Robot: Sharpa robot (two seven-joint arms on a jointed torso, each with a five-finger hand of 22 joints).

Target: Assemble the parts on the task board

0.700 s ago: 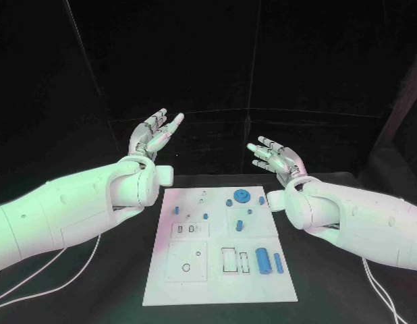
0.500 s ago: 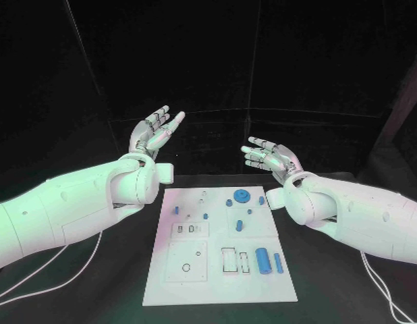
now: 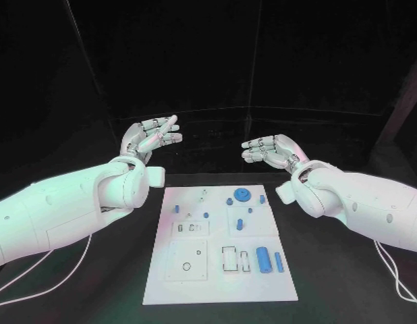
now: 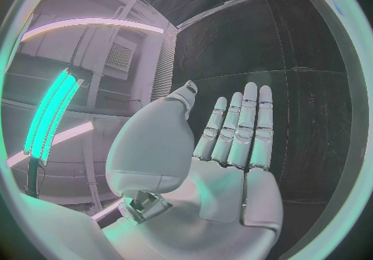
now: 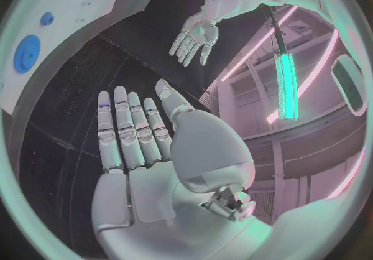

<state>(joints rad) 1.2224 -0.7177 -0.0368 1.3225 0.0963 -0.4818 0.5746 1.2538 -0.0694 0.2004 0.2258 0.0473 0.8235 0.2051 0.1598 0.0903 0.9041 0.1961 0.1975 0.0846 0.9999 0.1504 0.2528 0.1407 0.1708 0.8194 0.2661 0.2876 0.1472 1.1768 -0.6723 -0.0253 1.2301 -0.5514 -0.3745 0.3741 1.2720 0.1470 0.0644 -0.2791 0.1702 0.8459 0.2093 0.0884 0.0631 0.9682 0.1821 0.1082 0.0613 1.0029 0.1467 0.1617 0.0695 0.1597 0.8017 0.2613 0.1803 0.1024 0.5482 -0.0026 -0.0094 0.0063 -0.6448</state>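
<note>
Task board point(image 3: 218, 270) lies flat in the middle of the black desk point(image 3: 335, 283), long side running away from you, white face up. Blue parts sit on it: a round disc point(image 3: 241, 196) near the far edge, a small piece point(image 3: 261, 199) just beside it, a fat cylinder point(image 3: 263, 259) and a thin peg point(image 3: 278, 262) side by side near the right edge, a few small studs point(image 3: 175, 210) on the left half. Your left hand point(image 3: 150, 139) hangs above the desk beyond the board's far-left corner, palm facing inward, fingers apart, holding nothing; the left wrist view shows its fingers point(image 4: 241, 129) straight. Your right hand point(image 3: 272, 151) hangs beyond the far-right corner, fingers spread, nothing in it. Both are well apart from the board.
</note>
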